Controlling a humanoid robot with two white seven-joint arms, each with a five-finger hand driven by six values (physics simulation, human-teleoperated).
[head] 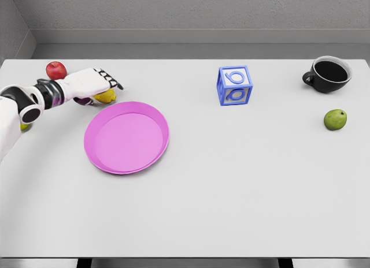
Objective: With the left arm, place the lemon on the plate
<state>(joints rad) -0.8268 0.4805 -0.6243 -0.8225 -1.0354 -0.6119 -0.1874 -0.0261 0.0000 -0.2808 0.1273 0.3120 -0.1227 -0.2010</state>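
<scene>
The yellow lemon (106,96) lies on the white table just above the pink plate's (163,131) upper left rim. My left hand (99,83) reaches in from the left edge and hovers palm-down over the lemon, covering its top. The fingers (113,81) stretch out to the right and do not wrap the fruit, so the hand is open. Only the lemon's lower right part shows below the palm. The plate holds nothing. My right arm is out of the picture.
A red apple (56,70) sits just behind my left wrist. A small yellow-green object (24,127) peeks out under the forearm. Farther right stand a blue letter block (235,85), a black cup (328,74) and a green fruit (335,119).
</scene>
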